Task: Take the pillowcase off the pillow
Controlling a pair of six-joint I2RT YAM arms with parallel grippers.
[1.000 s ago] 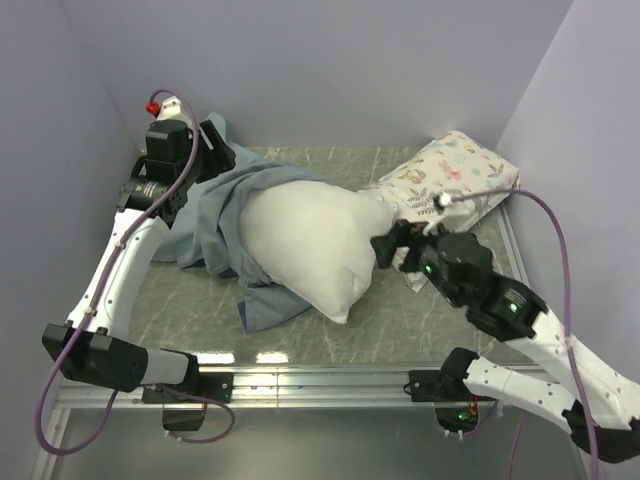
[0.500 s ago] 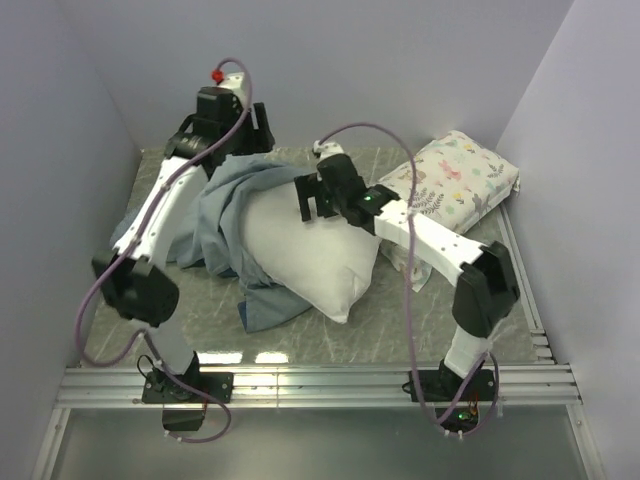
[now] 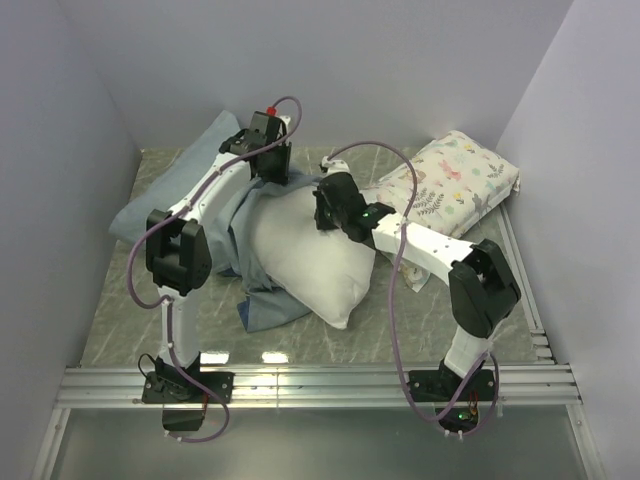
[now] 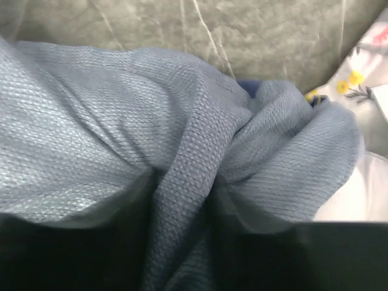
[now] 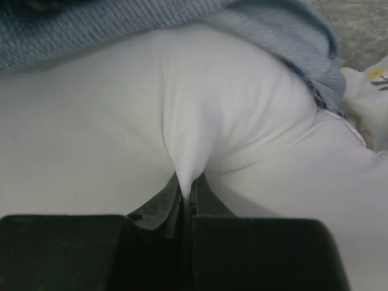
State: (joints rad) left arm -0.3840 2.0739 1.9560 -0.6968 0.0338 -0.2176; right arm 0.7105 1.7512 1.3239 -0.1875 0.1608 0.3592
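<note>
The plump white pillow point(image 3: 310, 265) lies mid-table, its far and left sides still wrapped in the pillowcase point(image 3: 215, 215), whose pale grey-blue inner side faces out. My left gripper point(image 3: 265, 178) is at the pillow's far end. In the left wrist view a bunched fold of pillowcase point(image 4: 182, 151) runs down between the dark jaws of the left gripper point(image 4: 182, 242), which is closing on it. My right gripper point(image 3: 322, 215) rests on top of the pillow. The right wrist view shows the right gripper point(image 5: 189, 191) shut on a pinched peak of pillow point(image 5: 121, 121), with pillowcase point(image 5: 121, 30) just beyond.
A smaller flower-printed pillow point(image 3: 455, 180) lies at the back right, close to the right arm's forearm. Walls enclose the marbled table point(image 3: 130, 300) on the left, back and right. A metal rail point(image 3: 320, 385) runs along the near edge by the arm bases.
The left arm swung from the back left corner to the pillow's far end and is closing on the pillowcase. The right arm came from the right onto the pillow and pinched it shut.
</note>
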